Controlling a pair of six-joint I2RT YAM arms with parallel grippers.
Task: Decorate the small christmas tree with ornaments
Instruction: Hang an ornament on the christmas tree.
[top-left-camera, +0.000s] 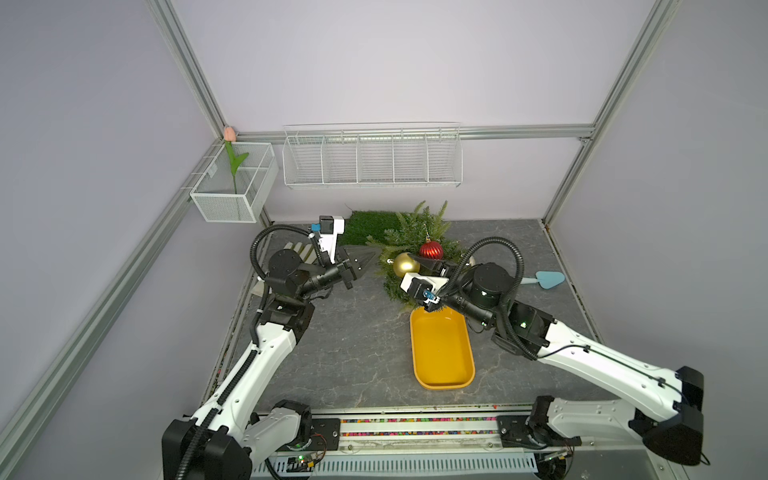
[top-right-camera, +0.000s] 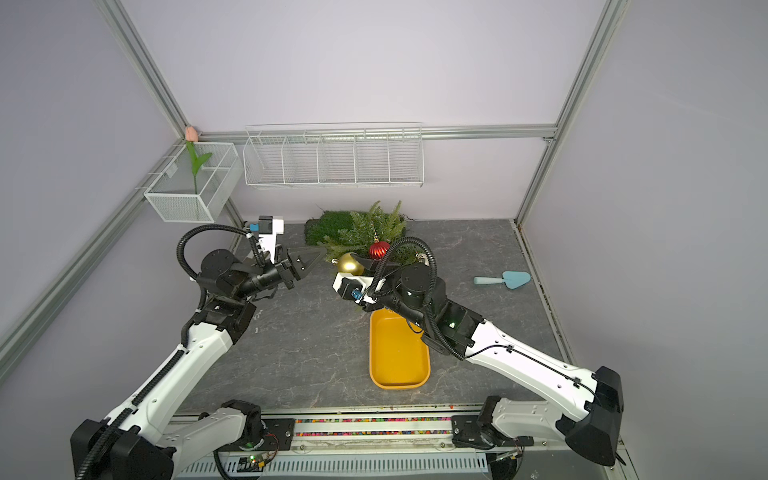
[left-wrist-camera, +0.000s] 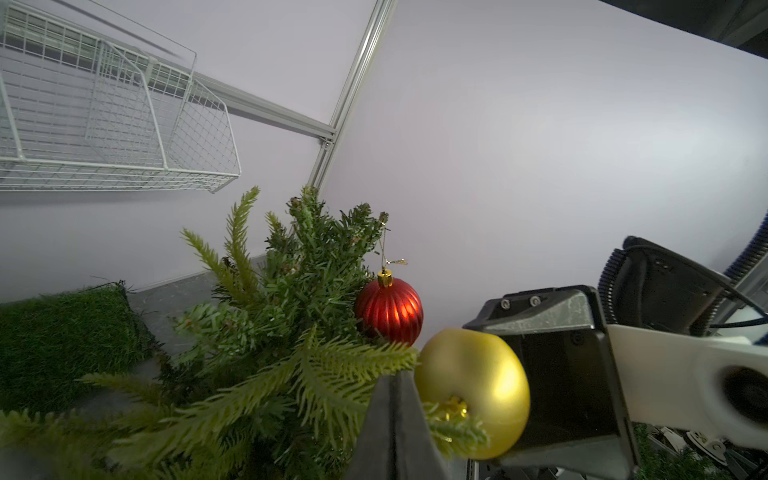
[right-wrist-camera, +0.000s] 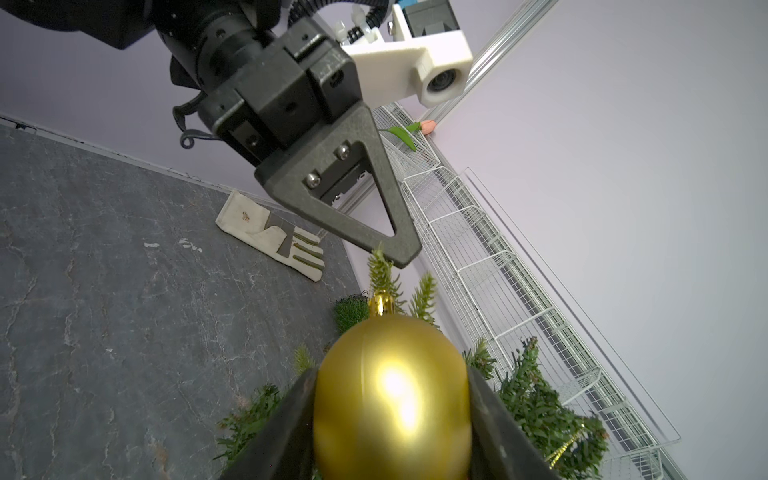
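Note:
The small christmas tree (top-left-camera: 415, 235) (top-right-camera: 370, 230) stands at the back of the table, partly on a turf mat. A ribbed red ornament (top-left-camera: 431, 249) (left-wrist-camera: 388, 309) hangs by its gold string from an upper branch. My right gripper (right-wrist-camera: 390, 374) (top-left-camera: 411, 262) is shut on the matte gold ornament (right-wrist-camera: 390, 399) (top-left-camera: 404, 264) (left-wrist-camera: 478, 386), held at the tree's near-left side with its cap pointing at the left gripper. My left gripper (left-wrist-camera: 395, 378) (top-left-camera: 374, 259) (right-wrist-camera: 399, 257) is shut. Its tip touches a light green branch tip just beyond that cap; whether it pinches anything is unclear.
A yellow tray (top-left-camera: 444, 385) lies in front of the tree, under the right wrist. Behind the left gripper is the green turf mat (top-left-camera: 368, 228). A blue trowel (top-left-camera: 544, 279) lies at the right, a work glove (right-wrist-camera: 274, 241) at the left. A wire basket (top-left-camera: 372, 158) and mesh box (top-left-camera: 232, 187) hang on the walls.

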